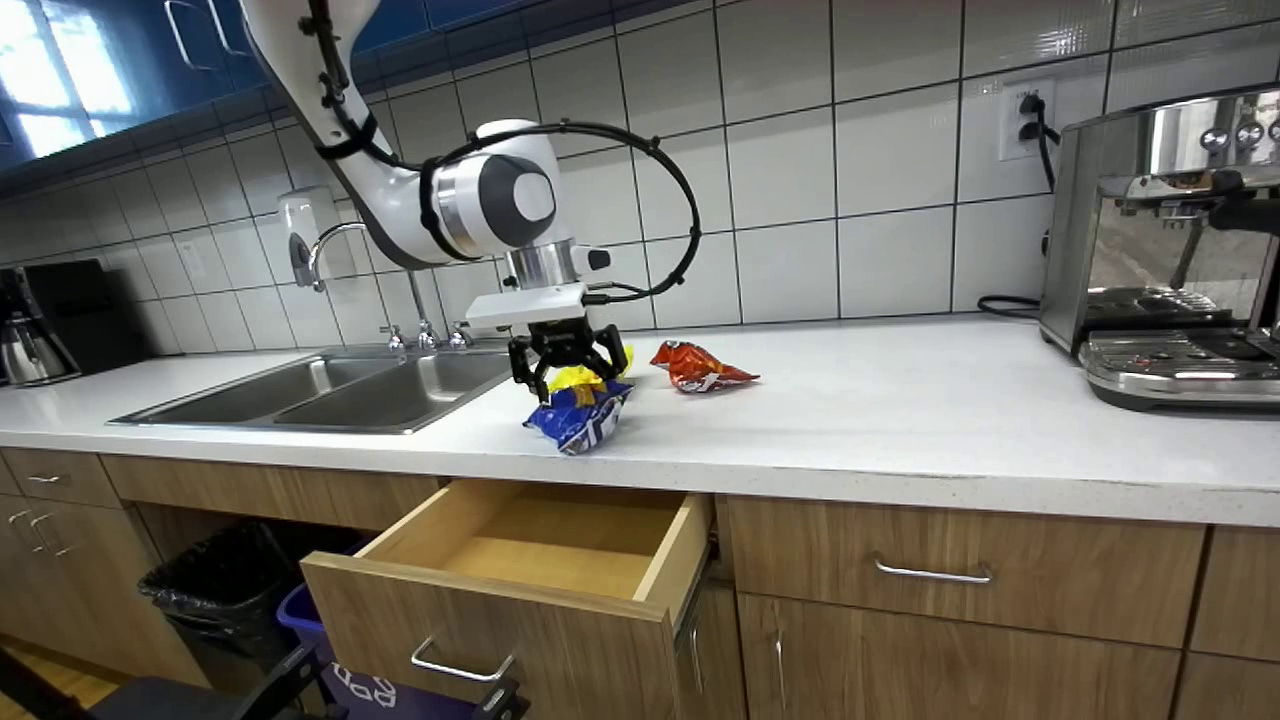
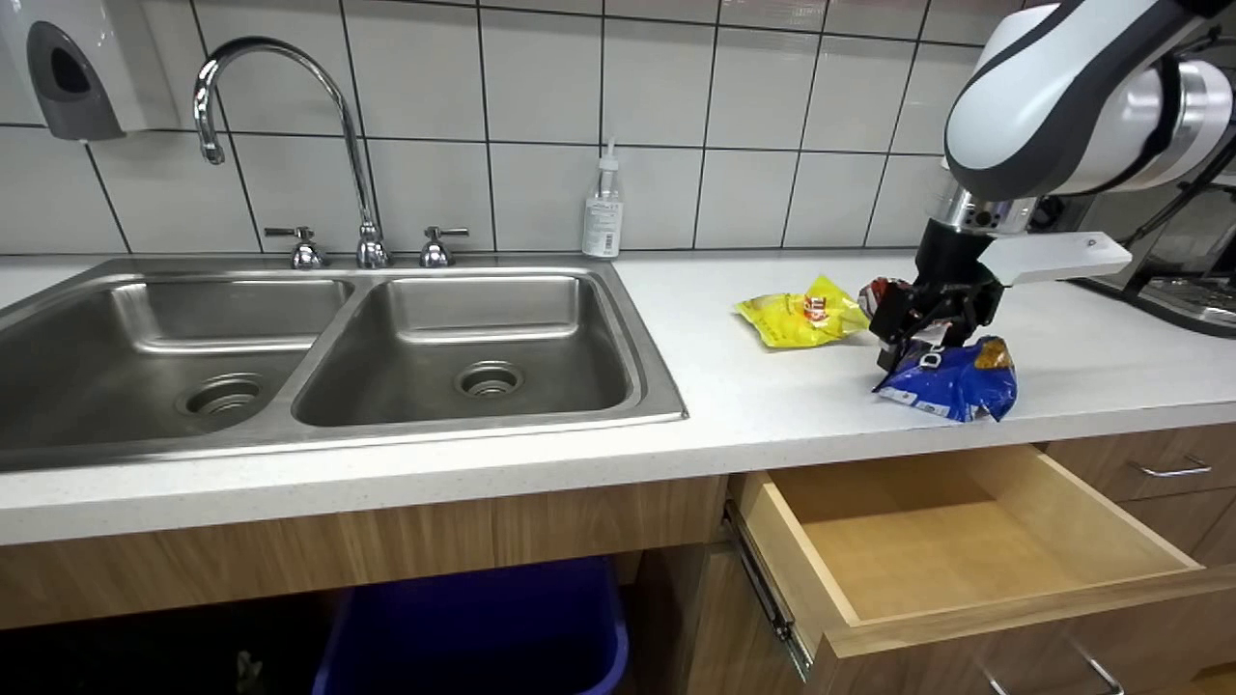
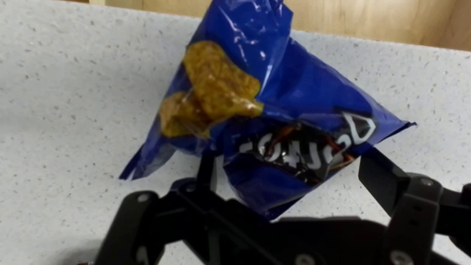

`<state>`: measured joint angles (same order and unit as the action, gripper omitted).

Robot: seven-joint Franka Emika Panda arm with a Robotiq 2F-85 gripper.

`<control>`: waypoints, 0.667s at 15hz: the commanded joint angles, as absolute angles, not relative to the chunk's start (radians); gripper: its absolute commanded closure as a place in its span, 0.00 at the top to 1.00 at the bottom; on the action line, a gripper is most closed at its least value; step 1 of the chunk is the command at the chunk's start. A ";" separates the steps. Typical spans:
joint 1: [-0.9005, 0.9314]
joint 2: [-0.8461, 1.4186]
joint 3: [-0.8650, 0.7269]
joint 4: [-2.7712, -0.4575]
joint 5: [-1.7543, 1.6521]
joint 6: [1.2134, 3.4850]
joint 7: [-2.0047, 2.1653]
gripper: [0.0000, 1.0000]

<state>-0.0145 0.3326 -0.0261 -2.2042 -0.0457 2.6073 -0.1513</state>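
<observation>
"Jaws first: how do we find them?"

"Parted wide. Our gripper point(image 3: 289, 158) straddles the blue bag point(image 3: 312, 88) with nothing clenched; whether a tip touches it, we can't tell."

"And the bag?"

"On the counter point(image 1: 900, 420), near its front edge, the pulled-out drawer point(image 1: 560, 560) just beyond and below."

"What could trip us up?"

"Most of the bag lies past the tips in the wrist view, so we'd judge a pinch there shallow. The slick bag could slide free, perhaps over that edge, and squeezing too hard might crush what's inside."

"Which view tells us what?"

"The wrist view shows us how the bag sits between the fingers point(image 3: 382, 176), which neither exterior view makes clear. An exterior view sets the yellow bag point(image 2: 801, 319) plainly apart from the blue; in an exterior view we find the red bag point(image 1: 700, 368) in full sight. From the wrist, we see neither whole."
</observation>
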 commanded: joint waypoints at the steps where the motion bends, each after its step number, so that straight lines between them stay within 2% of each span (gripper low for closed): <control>1: -0.020 0.284 -0.030 -2.253 -0.077 2.592 -0.148 1.00; 10: -0.019 0.223 -0.061 -2.340 -0.125 2.603 -0.125 1.00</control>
